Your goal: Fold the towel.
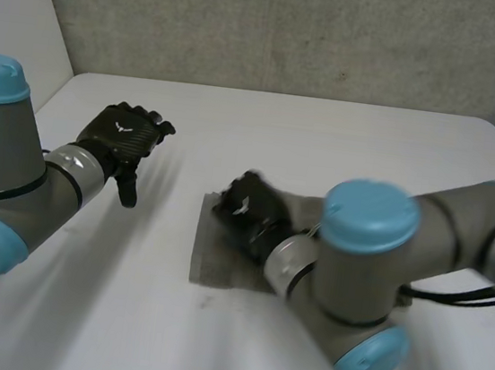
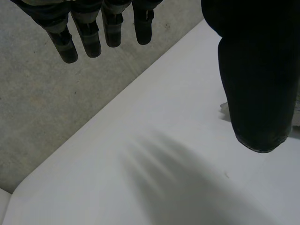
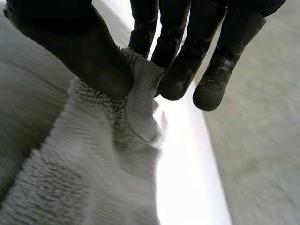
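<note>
You can see the fingers (image 3: pixel 176 77) and the thumb (image 3: pixel 96 61) of the right hand (image 1: pixel 246 210) pressed together on a raised piece of the towel (image 3: pixel 89 178), so this hand is pinching the grey cloth at its border. In the head view the pinch is at the far left corner of the towel, or on the edge just beside it. The rest of the towel lies flat on the white table (image 1: pixel 324 149), near the middle. Its left edge runs from near to far. Its long axis seems to go left to right, but I am not sure, because the right arm (image 1: pixel 374 255) covers much of it. The left hand (image 1: pixel 125 138) has its fingers (image 2: pixel 89 42) straight and relaxed, holding nothing, above the table, well apart from the towel on its left.
</note>
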Robot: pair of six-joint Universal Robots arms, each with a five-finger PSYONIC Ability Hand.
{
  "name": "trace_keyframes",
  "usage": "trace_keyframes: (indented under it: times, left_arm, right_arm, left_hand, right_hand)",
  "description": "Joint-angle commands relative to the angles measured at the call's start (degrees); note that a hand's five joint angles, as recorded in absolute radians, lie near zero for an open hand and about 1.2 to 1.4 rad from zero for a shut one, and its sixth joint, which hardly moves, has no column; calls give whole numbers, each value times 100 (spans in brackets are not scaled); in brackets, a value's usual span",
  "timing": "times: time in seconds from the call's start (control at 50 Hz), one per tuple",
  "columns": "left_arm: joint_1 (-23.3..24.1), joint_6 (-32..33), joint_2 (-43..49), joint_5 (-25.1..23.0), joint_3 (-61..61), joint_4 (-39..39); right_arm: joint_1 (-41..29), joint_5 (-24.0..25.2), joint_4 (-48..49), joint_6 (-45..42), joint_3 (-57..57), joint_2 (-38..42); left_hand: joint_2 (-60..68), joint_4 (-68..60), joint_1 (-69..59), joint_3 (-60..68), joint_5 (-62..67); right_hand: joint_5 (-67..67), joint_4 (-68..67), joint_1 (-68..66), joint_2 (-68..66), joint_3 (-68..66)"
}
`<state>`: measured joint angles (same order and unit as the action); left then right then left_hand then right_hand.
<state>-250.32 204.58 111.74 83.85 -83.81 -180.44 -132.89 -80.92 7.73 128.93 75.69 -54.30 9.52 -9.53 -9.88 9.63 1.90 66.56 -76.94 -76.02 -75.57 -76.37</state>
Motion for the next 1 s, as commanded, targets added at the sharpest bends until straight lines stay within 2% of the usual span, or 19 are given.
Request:
trace_keyframes:
  times: [0.02, 0.18, 0.3, 0.32, 0.34, 0.36, 0.38, 0.46, 0.5, 0.52, 0.56, 0.68, 0.72, 0.84, 0.88, 1.0]
  left_arm:
    - [9, -6, 6, 0, -74, -27]
    - [45, -15, 6, 8, -57, -88]
    - [97, -129, -3, 8, -4, -211]
    - [106, -199, 6, 8, 14, -220]
    - [106, -269, 15, 8, 22, -220]
    - [106, -270, 15, 8, 22, -220]
    - [123, -322, 24, 8, 31, -220]
    - [176, -410, 59, 8, 75, -229]
    - [290, -472, 76, 8, 145, -246]
    - [291, -472, 76, 8, 146, -246]
    - [413, -577, 76, 17, 233, -316]
    - [651, -885, 85, 17, 392, -405]
    - [896, -1095, 103, 17, 497, -439]
    - [1249, -1298, 287, 26, 603, -510]
    - [1467, -1316, 480, 79, 646, -545]
    - [1644, -1307, 753, 140, 638, -554]
  right_arm:
    - [-475, 85, -17, 1, 25, 473]
    - [-528, 138, 62, 89, 157, 244]
    - [-519, 568, -17, 203, 165, 279]
    - [-528, 612, -43, 151, 174, 384]
    - [-528, 630, -61, 124, 209, 437]
    - [-528, 630, -61, 124, 209, 438]
    - [-493, 647, -79, 167, 262, 403]
    - [-431, 700, 0, 370, 447, 42]
    - [-65, 621, 88, 1025, 560, -395]
    - [-62, 621, 88, 1029, 561, -397]
    - [673, 577, 132, 1947, 744, -843]
    - [1467, 586, 97, 2884, 1185, -1601]
    - [1870, 612, 88, 3103, 1552, -1873]
    - [2337, 647, 88, 2901, 2178, -1962]
    - [2573, 639, 114, 2534, 2607, -1962]
    - [2961, 665, 211, 1934, 3145, -1883]
  left_hand:
    - [48, -47, -12, 37, -190]
    - [48, -47, -12, 37, -190]
    - [48, -47, -12, 37, -190]
    - [48, -47, -12, 37, -190]
    - [48, -47, -12, 37, -190]
    - [48, -47, -12, 37, -190]
    - [48, -47, -12, 37, -190]
    - [48, -47, -12, 37, -190]
    - [48, -47, -12, 37, -190]
    - [48, -47, -12, 37, -190]
    - [48, -47, -12, 37, -190]
    - [48, -47, -12, 37, -190]
    - [69, -69, -33, 58, -169]
    - [69, -69, -33, 58, -169]
    - [86, -85, -50, 75, -152]
    - [86, -86, -50, 75, -152]
  right_hand:
    - [344, -306, -398, -443, -363]
    - [344, -306, -398, -443, -363]
    - [344, -306, -398, -443, -363]
    - [-183, 221, 129, 84, 164]
    - [-3252, 3290, 3199, 3154, 3233]
    - [-3283, 3321, 3229, 3185, 3264]
    - [-6514, 6552, 6460, 6416, 6495]
    - [-6656, 6694, 6602, 6557, 6637]
    - [-6656, 6694, 6602, 6557, 6637]
    - [-6656, 6694, 6602, 6557, 6637]
    - [-6656, 6694, 6602, 6557, 6637]
    - [-6656, 6694, 6602, 6557, 6637]
    - [-6656, 6694, 6602, 6557, 6637]
    - [-6656, 6694, 6602, 6557, 6637]
    - [-6656, 6694, 6602, 6557, 6637]
    - [-6244, 6282, 6190, 6145, 6225]
